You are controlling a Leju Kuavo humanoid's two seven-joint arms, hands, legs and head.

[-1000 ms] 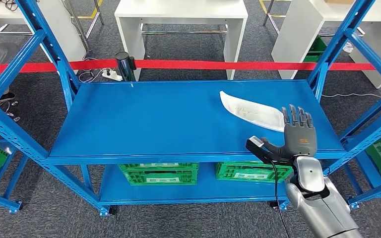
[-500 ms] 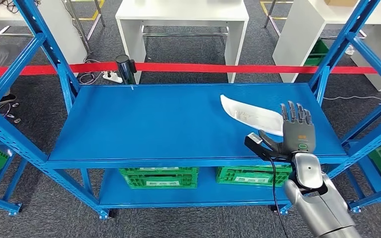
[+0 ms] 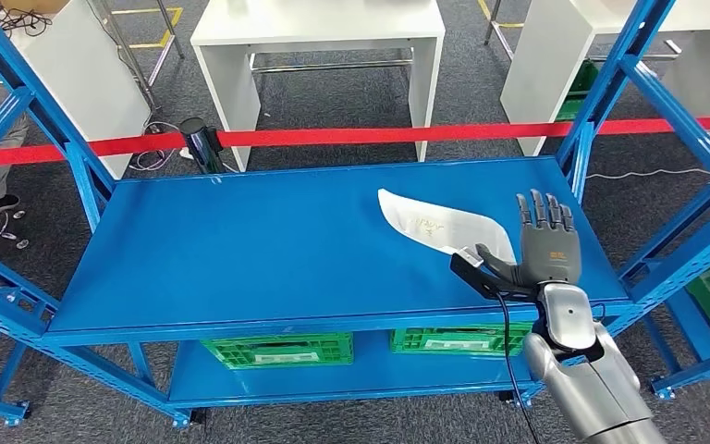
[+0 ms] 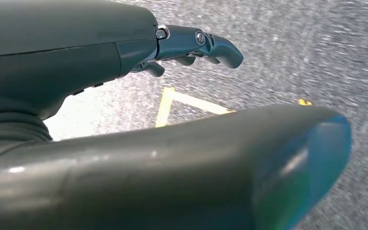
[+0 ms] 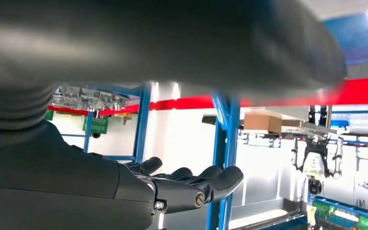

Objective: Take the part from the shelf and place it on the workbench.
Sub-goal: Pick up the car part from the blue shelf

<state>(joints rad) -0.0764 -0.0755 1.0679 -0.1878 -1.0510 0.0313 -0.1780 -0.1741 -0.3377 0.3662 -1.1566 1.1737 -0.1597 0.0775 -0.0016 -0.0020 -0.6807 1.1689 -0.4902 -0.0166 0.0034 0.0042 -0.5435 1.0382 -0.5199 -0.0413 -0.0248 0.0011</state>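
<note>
Standing across the head view, the blue shelf [image 3: 268, 250] carries a white part [image 3: 430, 222] toward 2 o'clock on its top board. Near it, at about 4 o'clock, the right hand [image 3: 541, 250] hovers with fingers spread wide and holds nothing, its thumb just beside the part's near edge. Seen from its wrist camera, the left hand [image 4: 172, 48] hangs above grey floor, fingers loosely apart, holding nothing.

The whole head view shifts: the camera moves, so the blue metal shelf [image 3: 314, 242] and red barrier tape [image 3: 351, 137] sit differently in the frame. The right hand [image 3: 544, 248], fingers spread, is now closer to the flat white plastic part [image 3: 434, 222], its thumb beside the part's near edge.
</note>
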